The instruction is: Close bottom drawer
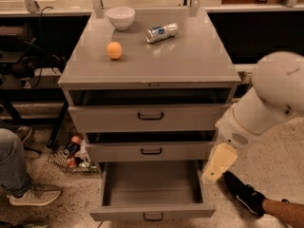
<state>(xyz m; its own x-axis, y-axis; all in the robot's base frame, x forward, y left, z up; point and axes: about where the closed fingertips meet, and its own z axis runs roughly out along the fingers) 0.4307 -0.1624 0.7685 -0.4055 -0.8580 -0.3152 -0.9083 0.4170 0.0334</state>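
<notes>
The bottom drawer (152, 212) of the grey cabinet is pulled far out. Its grey front panel carries a small black bar handle (153, 217), and its deep grey box looks bare inside. The middle drawer (151, 151) and top drawer (150, 118) above it stand slightly open. My gripper (211, 175) hangs at the right of the cabinet, beside the open bottom drawer's right wall and just below the middle drawer's right end. It holds nothing that I can see. My white arm (270, 103) comes in from the right.
On the cabinet top (190, 61) sit a white bowl (120, 17), an orange (114, 50) and a can lying on its side (161, 32). A wire basket of cans (71, 153) stands on the floor at the left. A person's leg and shoe (28, 194) are at the left, and another shoe (244, 194) is at the right.
</notes>
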